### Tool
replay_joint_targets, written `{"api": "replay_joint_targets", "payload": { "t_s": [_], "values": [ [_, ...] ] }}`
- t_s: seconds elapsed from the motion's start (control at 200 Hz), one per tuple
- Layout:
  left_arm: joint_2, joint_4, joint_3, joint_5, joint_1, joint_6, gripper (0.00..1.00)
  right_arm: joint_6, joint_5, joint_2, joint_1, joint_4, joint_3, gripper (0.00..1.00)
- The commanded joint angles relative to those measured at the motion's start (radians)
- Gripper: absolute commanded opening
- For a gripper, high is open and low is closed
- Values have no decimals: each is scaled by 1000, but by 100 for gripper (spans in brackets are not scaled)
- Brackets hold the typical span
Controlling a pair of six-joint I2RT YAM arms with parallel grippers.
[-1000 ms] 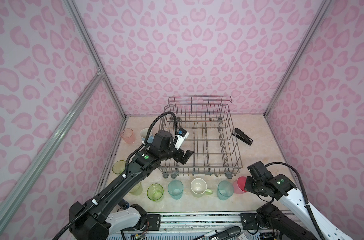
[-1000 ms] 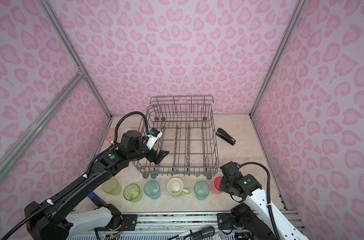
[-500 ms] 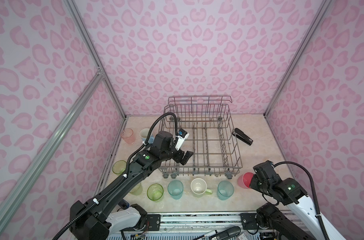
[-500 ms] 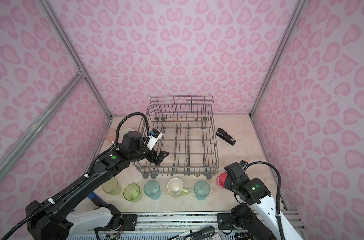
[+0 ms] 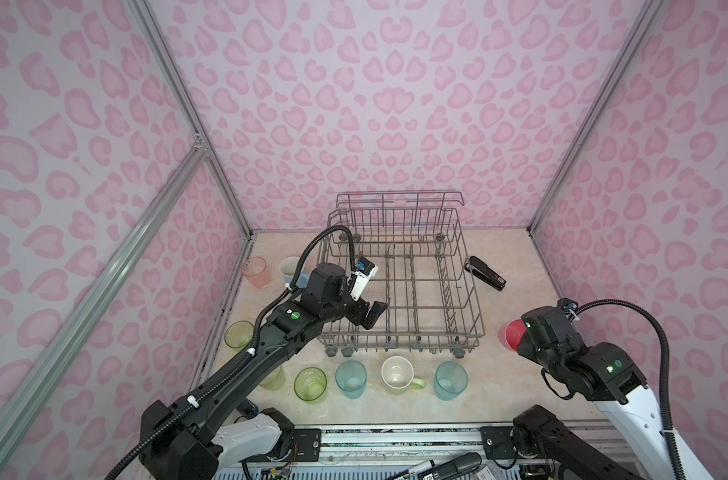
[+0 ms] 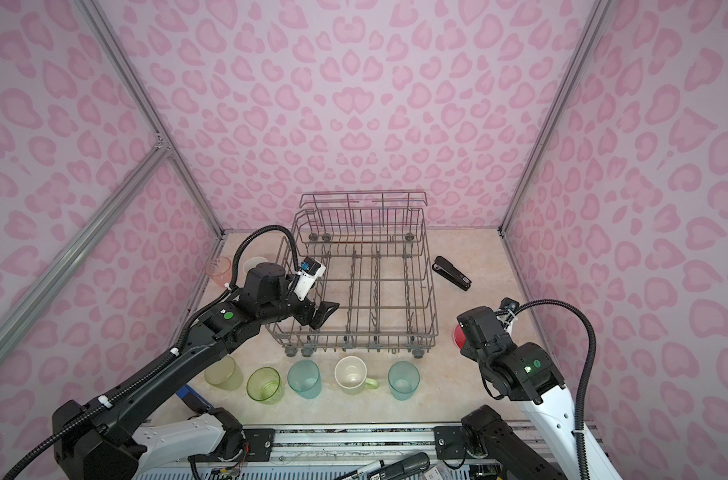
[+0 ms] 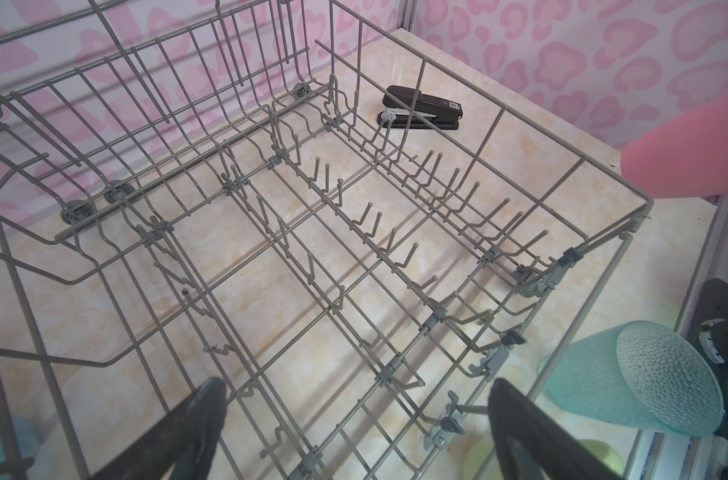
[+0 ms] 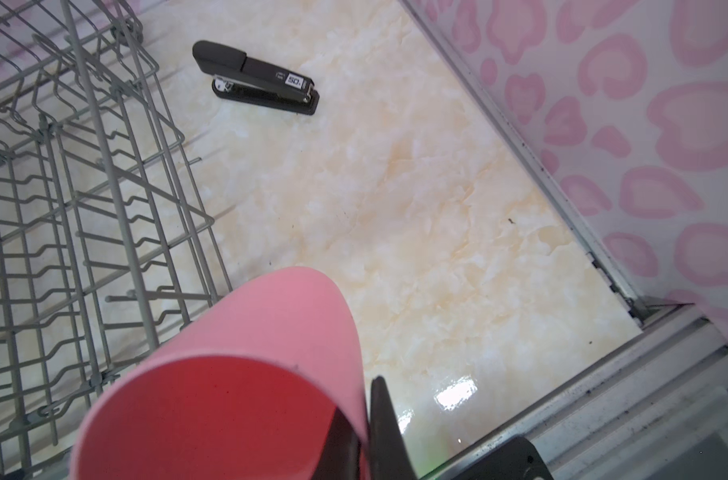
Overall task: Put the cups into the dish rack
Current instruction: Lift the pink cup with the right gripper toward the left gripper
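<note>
In both top views the dish rack [image 5: 395, 220] was seen to be empty, so nothing had been loaded yet. The left gripper [image 5: 370, 316] was held over the rack's near left corner, with its fingers spread apart and nothing between them. Behind it, outside the rack, a salmon cup [image 5: 255, 272] and a blue mug [image 5: 289, 269] were left standing on the table [image 5: 516, 257]. Below it, towards the arm's base, a green cup [image 5: 238, 333] and a row of five cups [image 5: 350, 378] were left along the rack's front. A pink cup [image 5: 508, 334] was seen well to that gripper's right, just outside the rack. In the left wrist view only bare tines were shown ahead of the parted fingers [image 7: 196, 424]. A stapler [image 7: 420, 110] was seen beyond the far wall, and a teal cup [image 7: 645, 374] outside the near rail. In the right wrist view the right gripper [image 8: 360, 428] was found clamped on the pink cup's rim, one finger inside and one outside. The cup was tilted and apparently lifted, with the rack just beside it. One cup of nine was judged to be in hand, and eight were left to be fetched.
</note>
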Motion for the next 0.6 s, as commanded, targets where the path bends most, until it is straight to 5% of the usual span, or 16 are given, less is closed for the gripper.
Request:
{"api": "replay_joint_targets", "payload": {
  "t_s": [0.0, 0.385, 0.595],
  "values": [
    [9, 32, -5, -9, 1, -4, 100, -66, 108, 57, 1, 40, 89, 0],
    [83, 7, 70, -46, 20, -94, 100, -326, 133, 328, 48, 368, 407, 0],
    [144, 25, 171, 148, 194, -483, 95, -434, -103, 384, 68, 759, 331, 0]
  ]
}}
